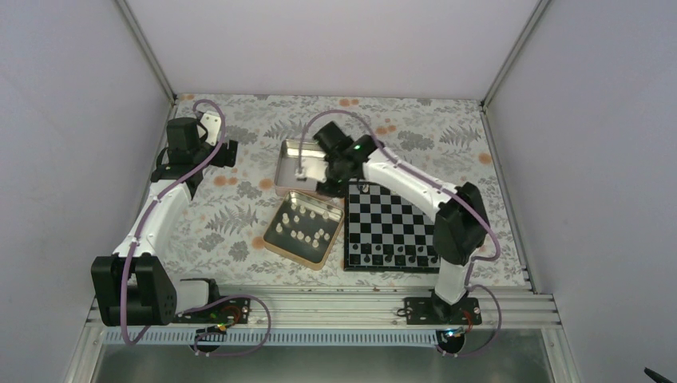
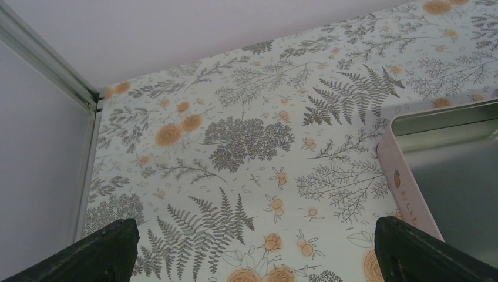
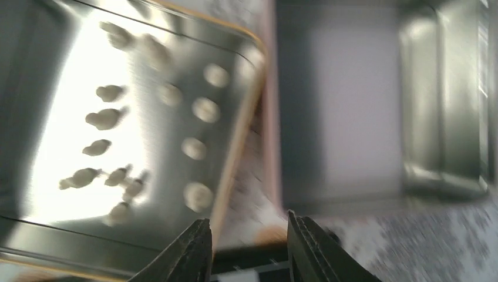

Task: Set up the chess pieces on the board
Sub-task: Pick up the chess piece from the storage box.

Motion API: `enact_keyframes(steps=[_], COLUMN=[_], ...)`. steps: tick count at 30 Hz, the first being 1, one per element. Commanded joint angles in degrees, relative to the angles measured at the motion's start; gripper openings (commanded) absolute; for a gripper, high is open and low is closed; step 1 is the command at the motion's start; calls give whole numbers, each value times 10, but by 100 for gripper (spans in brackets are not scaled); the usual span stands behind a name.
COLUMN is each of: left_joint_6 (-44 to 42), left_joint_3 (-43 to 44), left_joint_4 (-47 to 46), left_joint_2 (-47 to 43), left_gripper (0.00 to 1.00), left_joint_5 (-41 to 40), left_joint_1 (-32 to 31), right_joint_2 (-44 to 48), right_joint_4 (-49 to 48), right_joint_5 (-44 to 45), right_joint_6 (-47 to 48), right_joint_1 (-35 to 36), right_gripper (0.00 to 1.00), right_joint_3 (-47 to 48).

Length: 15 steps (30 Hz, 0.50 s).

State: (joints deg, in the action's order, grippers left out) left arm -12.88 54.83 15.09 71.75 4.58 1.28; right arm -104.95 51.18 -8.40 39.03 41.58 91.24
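Right end effector [image 3: 249,226] stands partly open with nothing between its fingers, hovering at the far-left corner of the board [image 1: 391,223]. The chess pieces [image 3: 206,109] lie loose in the near tin [image 1: 271,239], beside the board's left edge, near the end effector but not touching it. The far tin [image 1: 291,159] sits just beyond. Dark pieces [image 1: 391,257] line the board's near row. Left end effector [image 2: 253,229] is wide open and empty, above the surface [image 2: 235,147] beside the far tin.

The floral-patterned table [image 1: 447,136] is occupied by the board [image 1: 391,227], a nearer tin [image 1: 326,251] beside it and a farther tin [image 1: 297,153] behind.
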Motion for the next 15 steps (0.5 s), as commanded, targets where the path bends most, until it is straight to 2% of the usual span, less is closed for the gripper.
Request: enact_keyframes(steps=[1,8,15], left_joint_6=[-5,-7,-6], left_joint_3=[-1,-2,-1], left_joint_4=[-8,-9,-9], left_joint_2=[-1,-2,-2], left_gripper=[100,100,100], left_joint_5=[2,0,-2], left_joint_1=[3,3,3], right_joint_2=[-30,-70,-102], right_joint_4=[34,36,14], right_joint_5=[-16,-17,-13], right_joint_6=[-24,-23,-21], right_joint_1=[64,127,129], right_gripper=[35,33,31], right_joint_3=[32,38,31])
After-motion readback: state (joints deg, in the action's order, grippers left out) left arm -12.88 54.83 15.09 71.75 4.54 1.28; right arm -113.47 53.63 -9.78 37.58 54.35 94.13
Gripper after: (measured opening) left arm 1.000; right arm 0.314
